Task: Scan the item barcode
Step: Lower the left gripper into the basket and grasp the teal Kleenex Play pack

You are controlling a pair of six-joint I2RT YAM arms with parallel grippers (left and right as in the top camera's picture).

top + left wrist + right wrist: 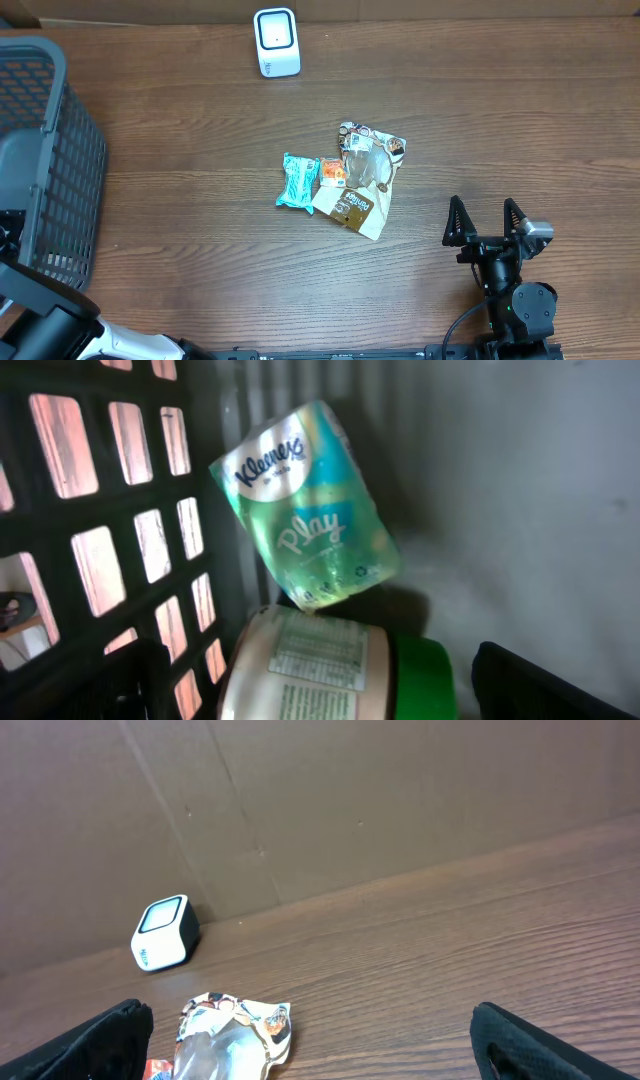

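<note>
**A:** Where is the scanner, and where are the goods?

**B:** The white scanner (276, 42) stands upright at the far edge of the table (180, 250). Well apart from it, near the middle, three things lie touching: a teal packet (296, 181), a small orange packet (332, 173) and a crumpled brown bag (362, 185) with a clear window; the orange packet sits between the other two.

**A:** And the right gripper?

**B:** The right gripper (487, 222) hovers to the right of the bag, apart from it; its jaws are spread wide with nothing between them.

**A:** The left gripper?

**B:** The left gripper (310, 660) is down inside the dark mesh basket (60, 150) at the table's left end; its jaws are spread too, gripping nothing. Ahead of it a tissue pack (305, 505) leans tilted by the basket wall; just below lies a tub (330, 665) with a green lid. Whether pack and tub touch, I cannot tell.
</note>
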